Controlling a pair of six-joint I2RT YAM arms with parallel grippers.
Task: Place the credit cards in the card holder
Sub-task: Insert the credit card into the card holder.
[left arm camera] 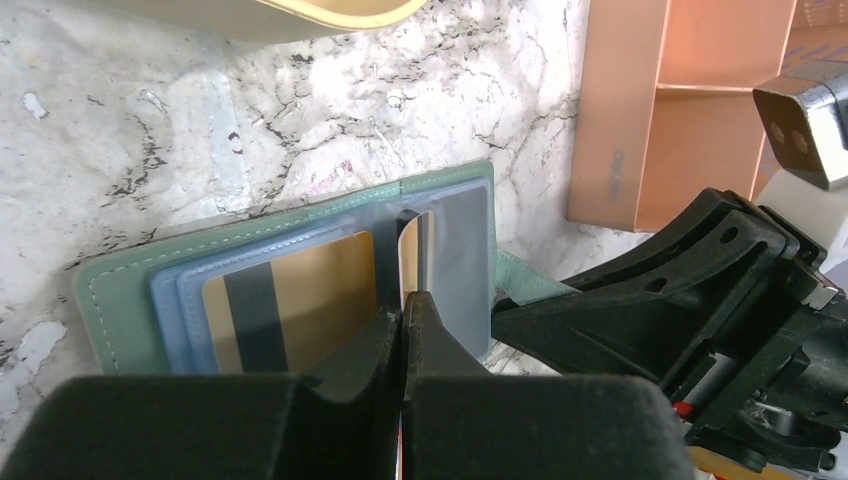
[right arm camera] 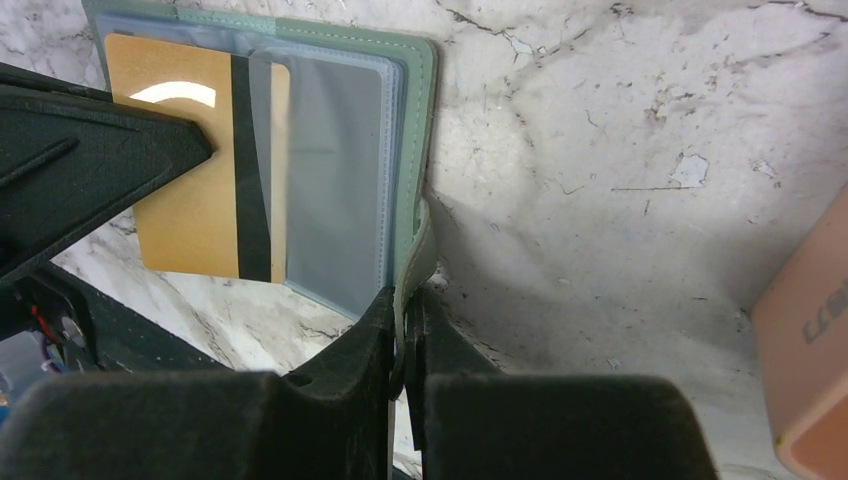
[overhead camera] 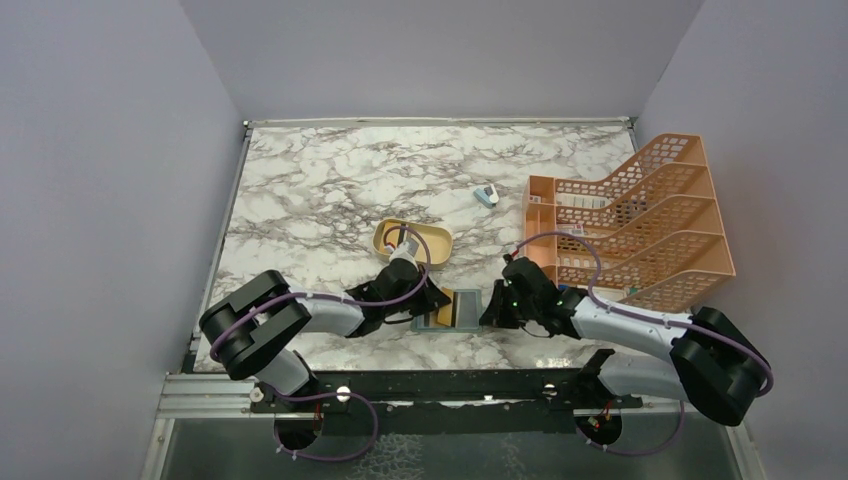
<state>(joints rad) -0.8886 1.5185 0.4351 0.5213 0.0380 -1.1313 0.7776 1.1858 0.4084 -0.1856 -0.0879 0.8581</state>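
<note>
On the left, our left pincer (left arm camera: 403, 308) is clenched on a thin pale strip (left arm camera: 408, 250) standing edge-on over the pockets; card or sleeve, we cannot tell. Just beside it we see the tan-brown credit card (left arm camera: 310, 295), black stripe up, lying flat on the open card holder (left arm camera: 110, 295), which sits on the marble table (left arm camera: 300, 120) between the two arms. Over on the right, the right pincer (right arm camera: 404, 305) is clamped tight on the card holder's green outer edge, with the orange rack (overhead camera: 640, 215) beyond.
</note>
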